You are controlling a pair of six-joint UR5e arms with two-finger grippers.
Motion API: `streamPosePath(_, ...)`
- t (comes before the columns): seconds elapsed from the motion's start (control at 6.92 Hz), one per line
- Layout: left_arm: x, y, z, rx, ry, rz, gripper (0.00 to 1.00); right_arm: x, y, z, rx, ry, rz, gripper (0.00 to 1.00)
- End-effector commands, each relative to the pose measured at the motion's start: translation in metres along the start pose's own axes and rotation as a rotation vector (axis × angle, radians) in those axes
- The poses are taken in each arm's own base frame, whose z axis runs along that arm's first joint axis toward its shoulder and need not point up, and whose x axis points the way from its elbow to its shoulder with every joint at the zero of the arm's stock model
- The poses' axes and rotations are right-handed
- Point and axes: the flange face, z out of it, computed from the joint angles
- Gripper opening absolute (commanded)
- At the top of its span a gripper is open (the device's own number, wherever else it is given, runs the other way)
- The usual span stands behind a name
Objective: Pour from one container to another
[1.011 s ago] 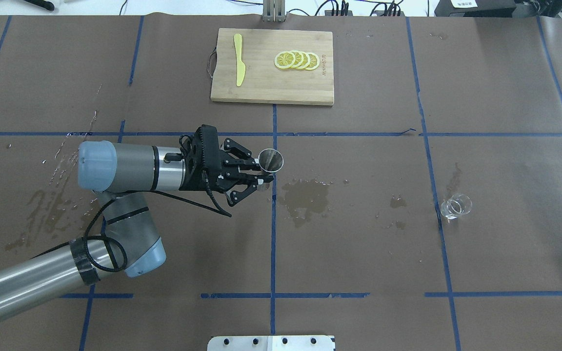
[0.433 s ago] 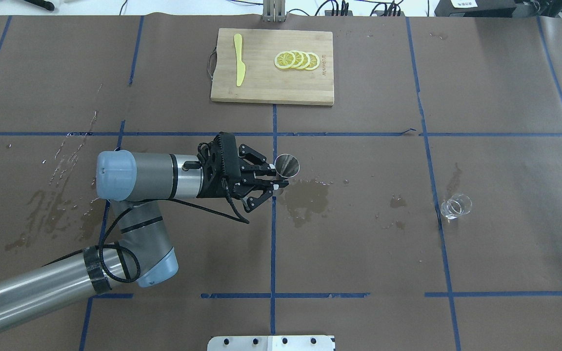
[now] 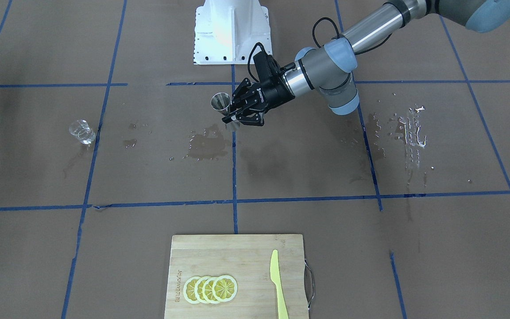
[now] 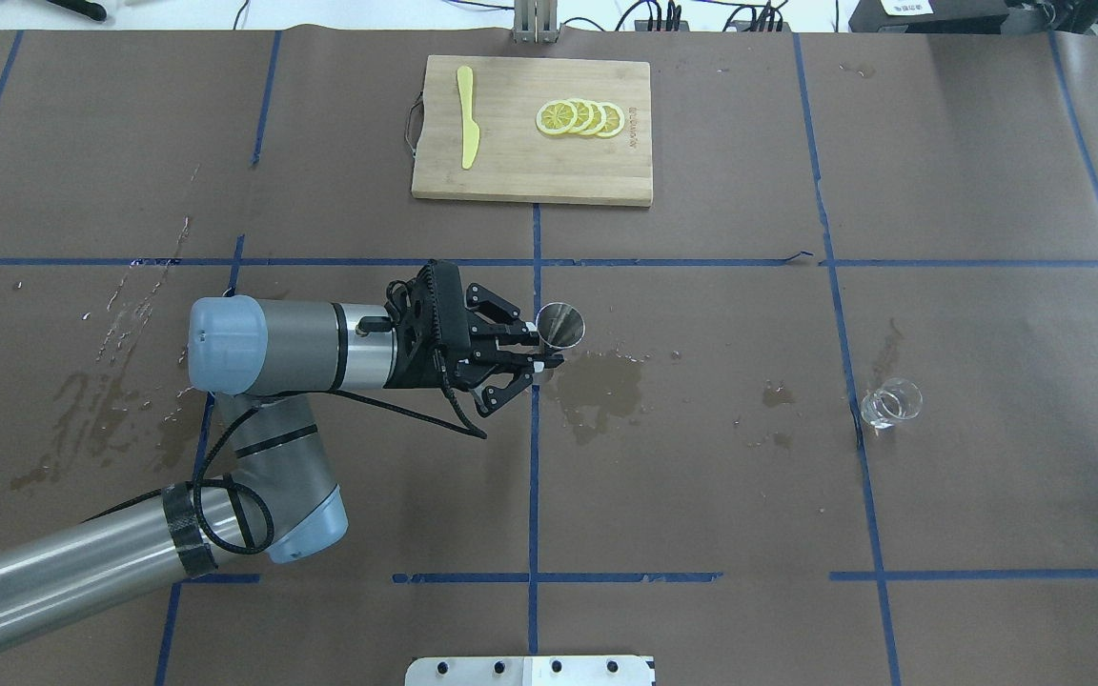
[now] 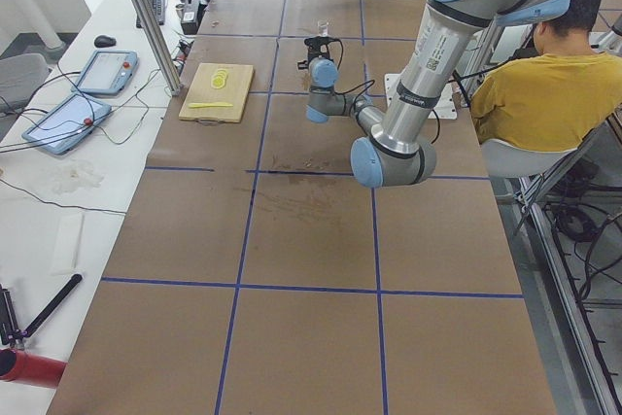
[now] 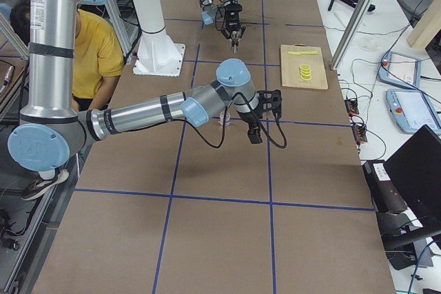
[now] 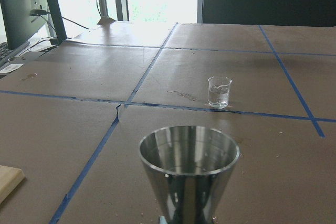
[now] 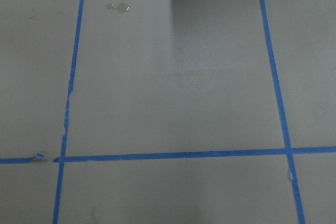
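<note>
With the left gripper clamped on the lower cone of the upright steel cup, carry level toward the small glass beaker standing well ahead of the jaws, then tip slowly only once directly above its mouth, mindful of the wet patch just beneath.

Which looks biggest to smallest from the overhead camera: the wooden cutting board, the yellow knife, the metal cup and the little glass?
1. cutting board
2. yellow knife, by its length
3. metal cup and small glass: about alike. The cup is being held, perhaps nearer the camera, so I won't rank them.
</note>
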Motion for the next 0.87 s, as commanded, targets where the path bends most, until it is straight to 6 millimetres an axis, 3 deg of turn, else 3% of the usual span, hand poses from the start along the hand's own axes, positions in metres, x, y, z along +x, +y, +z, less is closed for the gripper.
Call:
streamPosePath(0.0,-0.001,0.002,-0.001,-0.003,-0.004,-0.002,0.0,-0.07,0.027,0.037,0.104,-0.037,0.075,1.0)
streamPosePath(0.14,-0.002,0.002,-0.001,0.0,-0.02,-0.003,0.0,-0.103,0.043,0.049,0.154,-0.019,0.092,1.0)
streamPosePath(0.43,-0.002,0.003,-0.001,-0.001,-0.021,-0.003,0.0,-0.146,0.081,0.084,0.258,0.043,0.09,1.0)
streamPosePath(0.72,-0.003,0.004,-0.002,-0.002,-0.024,-0.003,0.0,-0.182,0.138,0.119,0.396,0.1,0.053,1.0)
